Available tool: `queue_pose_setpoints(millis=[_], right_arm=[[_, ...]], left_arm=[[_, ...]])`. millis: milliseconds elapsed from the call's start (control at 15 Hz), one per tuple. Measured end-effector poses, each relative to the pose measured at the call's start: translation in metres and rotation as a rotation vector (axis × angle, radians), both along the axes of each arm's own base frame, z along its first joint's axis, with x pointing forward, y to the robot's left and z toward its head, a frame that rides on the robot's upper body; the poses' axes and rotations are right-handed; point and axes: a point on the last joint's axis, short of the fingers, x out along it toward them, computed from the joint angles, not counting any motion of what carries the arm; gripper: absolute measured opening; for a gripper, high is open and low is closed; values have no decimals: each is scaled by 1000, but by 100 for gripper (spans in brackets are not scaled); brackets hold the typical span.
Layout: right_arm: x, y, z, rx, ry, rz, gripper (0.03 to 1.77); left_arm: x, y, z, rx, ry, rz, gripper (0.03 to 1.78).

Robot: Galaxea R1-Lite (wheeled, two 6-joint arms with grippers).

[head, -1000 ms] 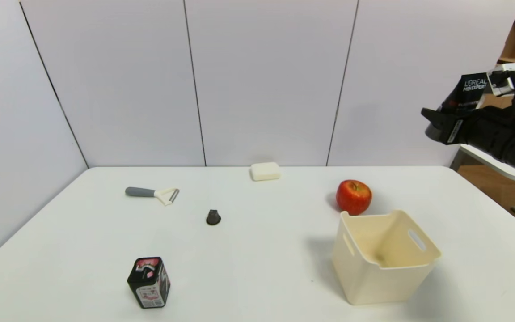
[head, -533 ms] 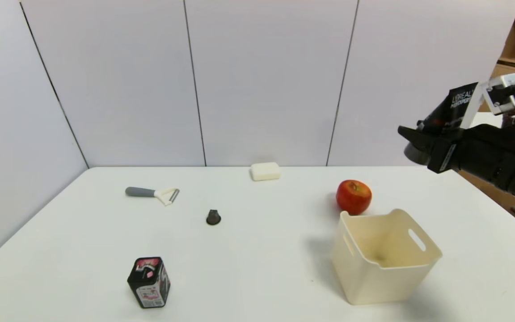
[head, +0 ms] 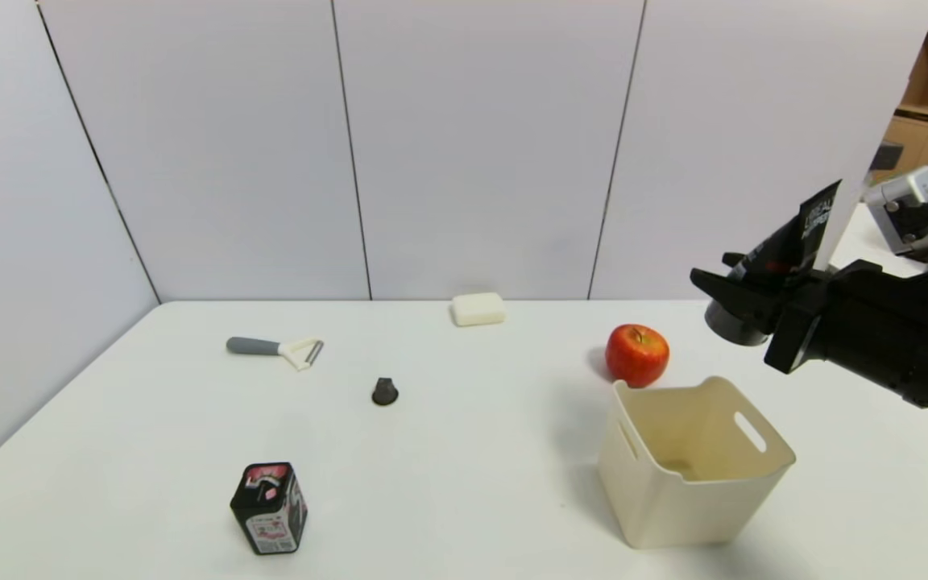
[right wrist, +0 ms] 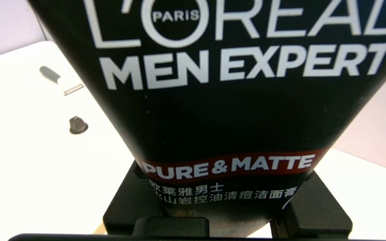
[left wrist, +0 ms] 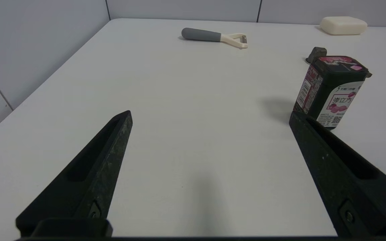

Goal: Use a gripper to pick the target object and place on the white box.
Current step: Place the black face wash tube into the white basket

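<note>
The right gripper [head: 734, 294] is closed on the black tube [head: 794, 242] and holds it in the air above the table's [head: 464, 451] right edge, behind the white box [head: 693, 491], which stands near the front right corner. The left gripper [left wrist: 209, 117] has its fingers wide apart over the front left part, near the black tin [left wrist: 330, 90].
</note>
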Motion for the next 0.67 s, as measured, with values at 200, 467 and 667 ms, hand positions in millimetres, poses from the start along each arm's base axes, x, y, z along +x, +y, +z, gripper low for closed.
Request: queue_pose_setpoints(millis=[200, 467, 667], right_arm=[[-6, 4, -11, -10, 37, 26, 75], [-14, 11, -27, -32, 98, 68, 75], [-16, 14, -34, -49, 147, 82, 75]], left_arm=[[0, 0, 0, 0, 0, 0, 169], [0, 0, 0, 0, 0, 0, 169], [0, 0, 0, 0, 0, 0, 169]])
